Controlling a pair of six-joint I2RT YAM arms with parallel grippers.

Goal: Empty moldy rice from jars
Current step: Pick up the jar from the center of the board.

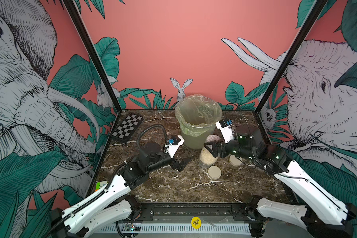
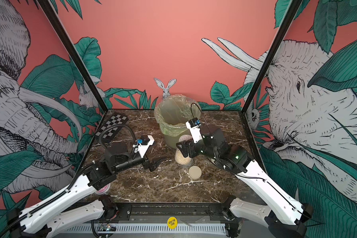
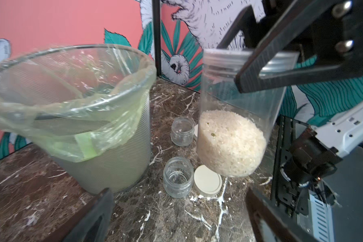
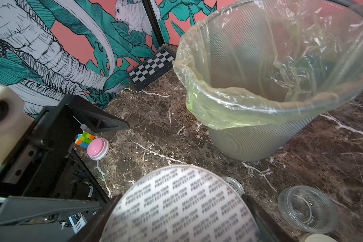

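Right tool (image 1: 209, 147) is clamped on the tall jar (image 3: 228, 98) at its neck. One finger (image 3: 302, 78) crosses the clear wall just below the rim. A white printed seal (image 4: 182, 205) covers the jar mouth and sits between the two fingers in the right wrist view. The jar hangs tilted under this tool. The moldy rice (image 3: 231, 144) is banked against the lower side and fills roughly the bottom half, with a few greenish specks on its surface. The jar base is clear of the table (image 1: 173, 185).

Left tool (image 1: 186, 163) has its fingers spread apart with nothing between them. It sits high over the table and points toward the tall jar, with a gap between tool and jar.

Ahead of the left tool, beside the tall jar, stand the nearer small jar (image 3: 178, 177) and the farther small jar (image 3: 182, 131). Both are uncapped and empty. One beige lid (image 3: 207, 181) lies flat just beside the nearer small jar. A second lid (image 1: 235, 160) lies flat on the table beneath the right tool's wrist.

Beyond the right tool's fingertips and near them stands the bin (image 3: 113, 167), upright and lined with a green-tinted bag (image 3: 88, 117).
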